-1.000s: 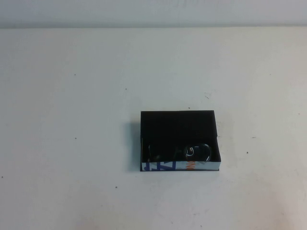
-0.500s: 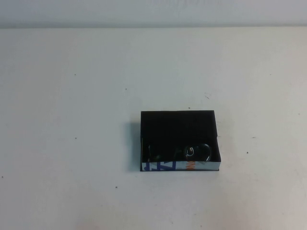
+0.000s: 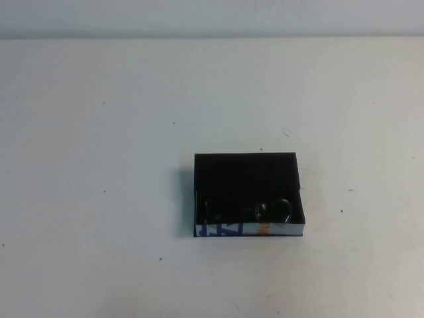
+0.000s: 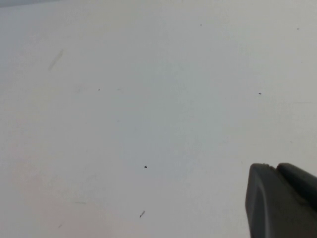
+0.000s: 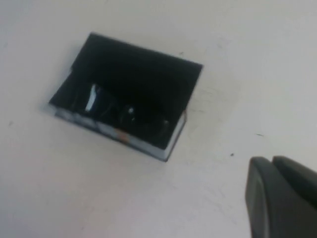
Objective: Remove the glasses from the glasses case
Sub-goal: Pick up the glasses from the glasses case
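While the case [image 3: 248, 192] sat open on the white table [image 3: 99, 132], a little to the right of centre and toward the robot's side in the high view, the glasses [image 3: 248, 211] lay inside it against the near wall. The case was a shallow rectangular box, black within, and its near side wall was white with blue print on the left part and a small orange patch further right. The glasses were dark and thick-framed, hard to separate from the black floor; their two squarish lenses showed only as faint greyish glints, one near the left end of the near wall and one right of the middle. They lay flat, side by side along that wall, and the rest of the case's floor behind them was bare black. In the right wrist view the case [image 5: 129, 94] appeared at an angle, with pale reflections marking the glasses [image 5: 124, 114] along its printed wall. The right claw [image 5: 282, 198] showed there only as two dark fingers closed together at the frame's edge, above the table and well apart from the case, touching nothing. The left claw [image 4: 280, 201] likewise showed as two dark fingers closed together over bare, speckled table, holding nothing visible. Neither arm appeared in the high view.
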